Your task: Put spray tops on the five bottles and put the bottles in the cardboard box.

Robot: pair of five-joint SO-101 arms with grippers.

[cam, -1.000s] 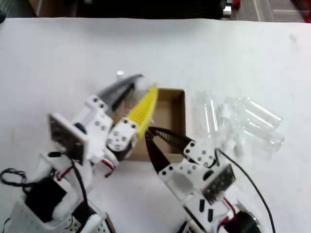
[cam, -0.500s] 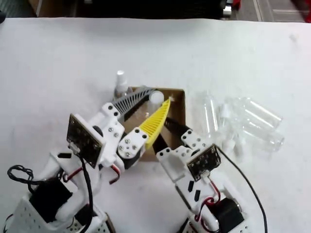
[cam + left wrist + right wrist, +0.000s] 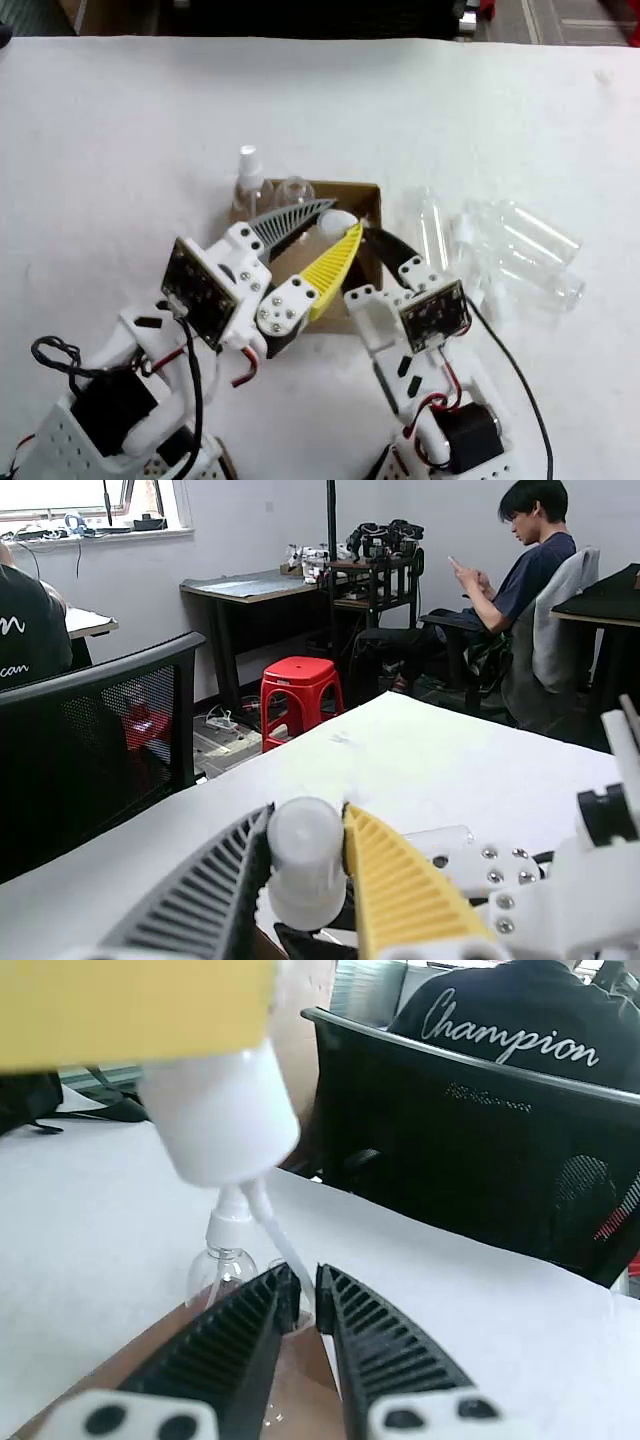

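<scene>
My left gripper (image 3: 336, 216), with one grey and one yellow finger, is shut on a white spray top (image 3: 338, 221) above the cardboard box (image 3: 360, 192). In the left wrist view the spray top (image 3: 305, 860) is pinched between the fingers. The top's thin tube (image 3: 280, 1235) runs down into my right gripper (image 3: 303, 1280), whose black fingers are shut on it. The right gripper (image 3: 370, 234) meets the left one over the box. A clear bottle with a spray top (image 3: 248, 180) stands in the back left corner of the box, and an uncapped bottle (image 3: 294, 190) stands beside it.
Several clear bottles (image 3: 520, 250) lie in a loose heap right of the box, with small white spray tops (image 3: 470, 295) among them. A white cloth covers the table (image 3: 120, 130). Both arm bases crowd the near edge.
The left arm carried the spray top right, from over the box's back left part to over its right part. The right arm swung in from the near side, and its open black fingers shut on the tube.
</scene>
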